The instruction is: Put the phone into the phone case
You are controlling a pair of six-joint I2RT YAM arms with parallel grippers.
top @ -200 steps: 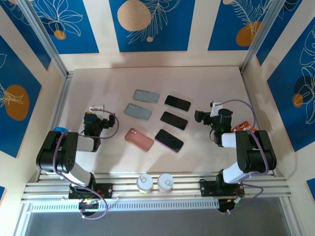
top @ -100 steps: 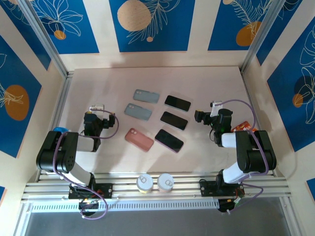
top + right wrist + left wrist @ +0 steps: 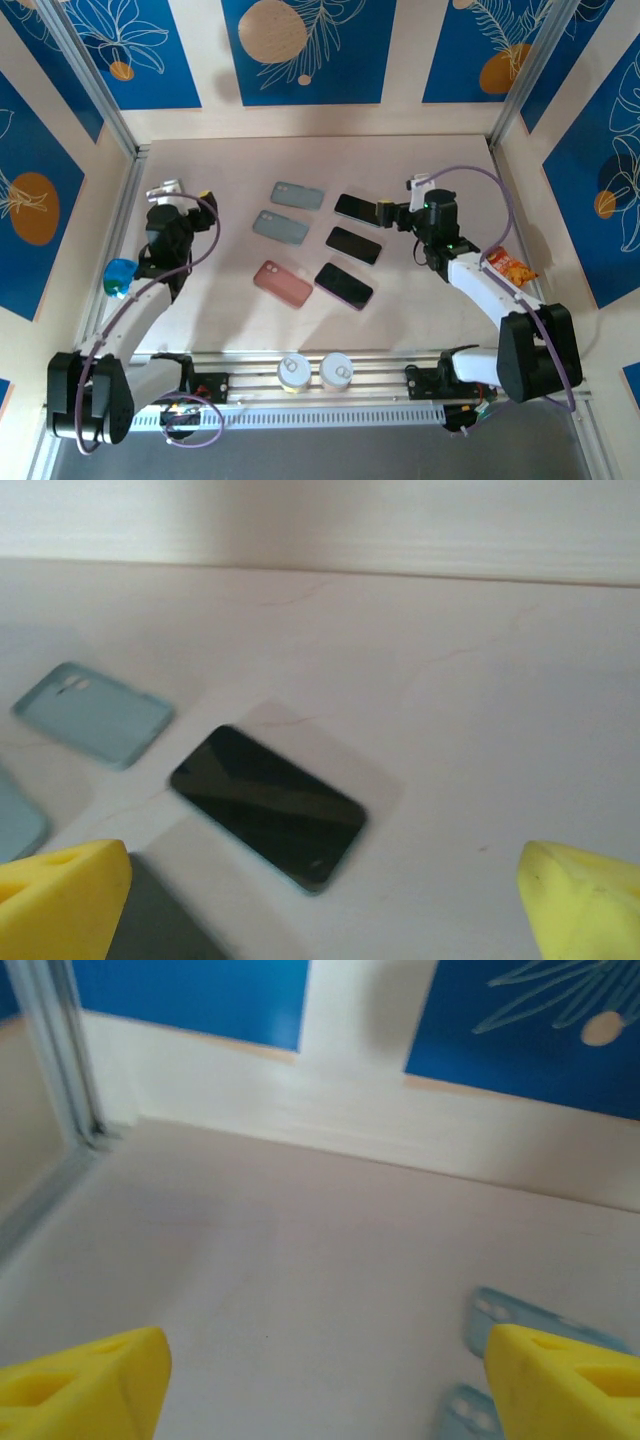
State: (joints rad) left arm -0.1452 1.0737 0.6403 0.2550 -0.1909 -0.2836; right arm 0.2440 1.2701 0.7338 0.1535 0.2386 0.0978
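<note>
Jaws on my left stand wide and empty over the counter (image 3: pixel 250 1260), with the far grey case (image 3: pixel 297 195) off to their right. It, the nearer grey case (image 3: pixel 280 227) and the pink case (image 3: pixel 283 282) hold nothing. My right jaws, wide too, hover near the far phone (image 3: pixel 268 822); I should descend squarely and pinch its long edges.

Phones (image 3: pixel 268 807) look like glossy black glass, cases (image 3: pixel 95 713) matt soft-looking plastic, table (image 3: pixel 450 680) smooth matt pale top with faint veining, finger pads (image 3: pixel 60 895) matt yellow plastic, cans (image 3: pixel 296 371) shiny metal lids, front rail (image 3: pixel 240 383) bare aluminium, snack packet (image 3: pixel 510 268) glossy foil, arm link (image 3: pixel 482 290) smooth white plastic.
</note>
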